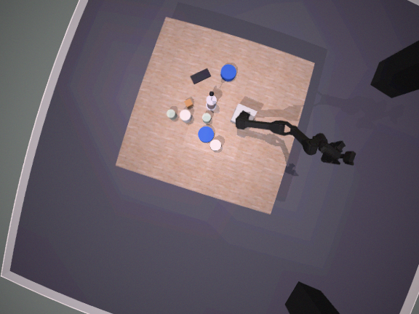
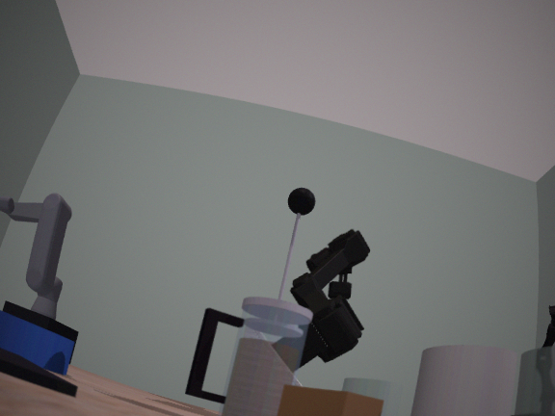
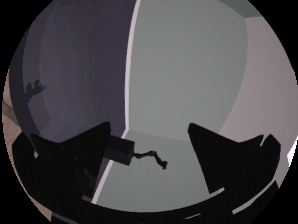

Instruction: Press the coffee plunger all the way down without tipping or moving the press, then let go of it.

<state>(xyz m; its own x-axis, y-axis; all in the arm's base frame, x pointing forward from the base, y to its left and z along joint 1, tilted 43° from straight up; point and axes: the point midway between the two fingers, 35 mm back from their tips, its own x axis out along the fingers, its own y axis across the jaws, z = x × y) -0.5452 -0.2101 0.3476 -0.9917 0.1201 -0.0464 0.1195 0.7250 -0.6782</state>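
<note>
The coffee press [image 1: 211, 103] [image 2: 264, 371] stands upright on the table, with its dark handle [image 2: 202, 353] on the left in the exterior view. Its black plunger knob [image 1: 211, 94] [image 2: 302, 201] is high above the pale lid on a long bare rod [image 2: 288, 257]. My gripper [image 1: 342, 153] [image 3: 150, 127] is open and empty, far to the right of the press and beyond the table's right edge in the top view. The wrist view shows only floor, walls and distant things between the fingers, and no press.
My arm's base stands on a white plate [image 1: 237, 108] right of the press. Around the press are an orange block [image 1: 188, 102] [image 2: 313, 402], pale cups [image 1: 185, 116] [image 1: 215, 145], greenish cups [image 1: 171, 113] [image 1: 206, 118], blue discs [image 1: 228, 73] [image 1: 206, 134] and a black slab [image 1: 200, 75] [image 2: 36, 373].
</note>
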